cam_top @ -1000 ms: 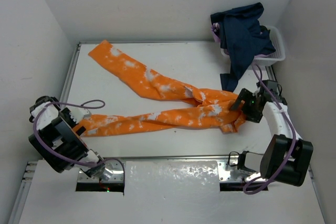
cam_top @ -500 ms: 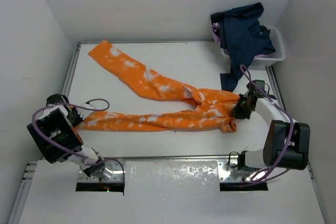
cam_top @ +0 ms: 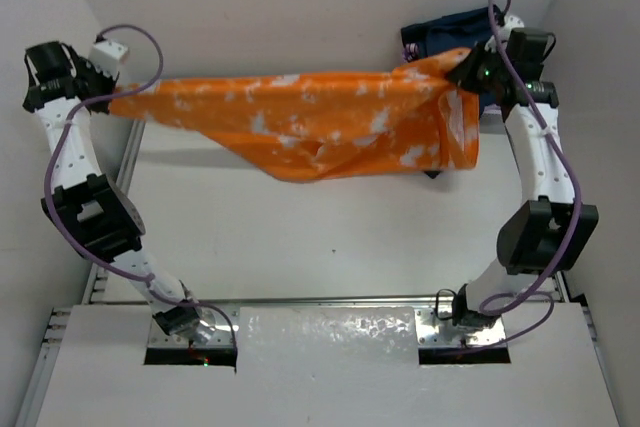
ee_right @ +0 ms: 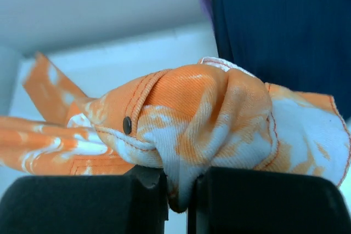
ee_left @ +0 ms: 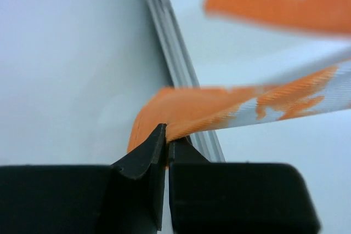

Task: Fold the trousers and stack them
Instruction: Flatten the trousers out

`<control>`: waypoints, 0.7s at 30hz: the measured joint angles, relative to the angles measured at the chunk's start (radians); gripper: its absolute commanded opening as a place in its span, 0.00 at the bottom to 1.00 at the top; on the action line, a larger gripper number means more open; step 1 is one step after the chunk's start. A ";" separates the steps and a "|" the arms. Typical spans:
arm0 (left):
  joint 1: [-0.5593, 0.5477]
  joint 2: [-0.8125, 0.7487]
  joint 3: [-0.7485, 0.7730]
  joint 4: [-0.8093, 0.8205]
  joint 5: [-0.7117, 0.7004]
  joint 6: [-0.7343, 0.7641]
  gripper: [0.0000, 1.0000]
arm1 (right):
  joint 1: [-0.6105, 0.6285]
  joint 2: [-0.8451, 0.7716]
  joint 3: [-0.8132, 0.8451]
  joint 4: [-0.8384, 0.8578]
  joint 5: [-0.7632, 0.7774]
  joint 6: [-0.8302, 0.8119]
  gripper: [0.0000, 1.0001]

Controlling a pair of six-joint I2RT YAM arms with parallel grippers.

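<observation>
The orange, white-splotched trousers (cam_top: 320, 122) hang stretched in the air across the back of the table, sagging in the middle. At the far left my left gripper (cam_top: 103, 99) is shut on one leg's end (ee_left: 181, 114), pinched between the black fingertips. High at the far right my right gripper (cam_top: 462, 68) is shut on the waistband end (ee_right: 203, 119); a dark button shows on the bunched cloth. The other leg droops below the taut one.
A white basket (cam_top: 528, 97) with dark blue clothes (ee_right: 279, 31) stands at the back right corner, just behind the right gripper. White walls close in on both sides. The table's metal edge rail (ee_left: 175, 47) runs under the left gripper.
Both grippers closed on the trousers' ends, lifted them off the table and carried them up and toward the back. The cloth, which lay spread on the table, now hangs stretched between them.
</observation>
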 measured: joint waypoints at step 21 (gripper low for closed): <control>0.015 -0.304 -0.821 0.127 -0.243 0.278 0.00 | -0.137 -0.840 -1.094 0.140 0.499 0.113 0.74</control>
